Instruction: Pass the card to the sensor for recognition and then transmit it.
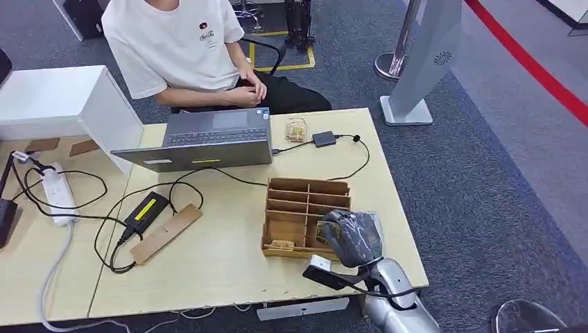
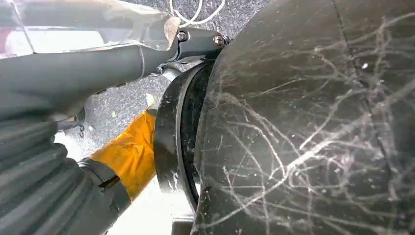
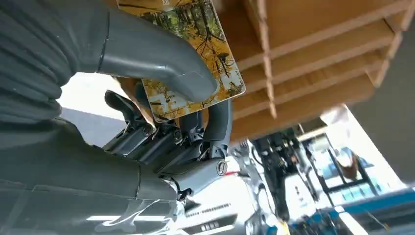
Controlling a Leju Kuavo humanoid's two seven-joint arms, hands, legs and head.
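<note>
The robot's right hand (image 1: 352,237), wrapped in a grey ribbed cover, sits over the near right corner of the brown cardboard divider box (image 1: 305,208) that stands on the pale wooden table (image 1: 222,257). In the right wrist view the right hand (image 3: 161,98) grasps a thin rectangular card printed with yellow and green autumn trees (image 3: 195,58): the thick grey thumb (image 3: 161,61) presses across its printed face while the darker fingers (image 3: 215,122) curl up behind it. The card is held just beside the box's cardboard partitions (image 3: 303,54), its long axis running from the palm out toward the compartments, free end pointing at the box; whether it touches the cardboard cannot be told. In the head view a sliver of the card (image 1: 323,231) peeks out at the hand's left edge.

The left hand (image 2: 44,161) shows as a grey ribbed cover; whether its fingers are curled or spread cannot be told.

At the far side of the table an open grey laptop (image 1: 208,142) faces a seated person in a white T-shirt (image 1: 177,45). A white power strip (image 1: 59,194) lies at the left.
</note>
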